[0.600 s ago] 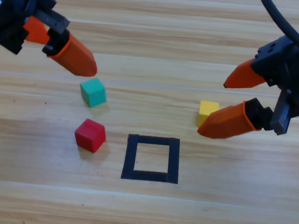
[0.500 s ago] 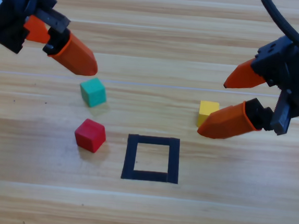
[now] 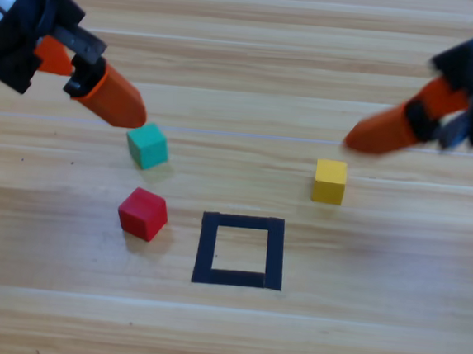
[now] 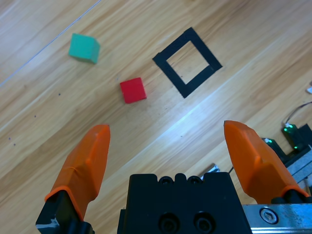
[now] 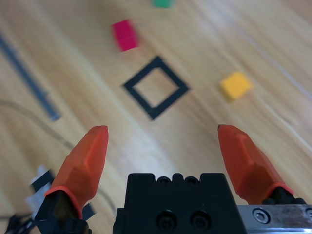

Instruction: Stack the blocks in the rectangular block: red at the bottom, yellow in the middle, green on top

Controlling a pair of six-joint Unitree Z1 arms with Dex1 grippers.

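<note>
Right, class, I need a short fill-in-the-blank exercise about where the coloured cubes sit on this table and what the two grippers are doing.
1. The black tape square holds ____ cubes.
2. The cube nearest the left gripper is ____.
3. The yellow cube lies on the ____ side of the square; the red cube lies opposite.
4. Both the left gripper and the right gripper have their jaws ____.

Missing words: no; green; right; open

Three cubes sit on the table: one red [image 3: 142,214], one yellow [image 3: 329,182], one teal-green [image 3: 147,145]. One black tape square [image 3: 239,250]. Two grippers, left [image 3: 92,77] and right [image 3: 390,131].
</note>
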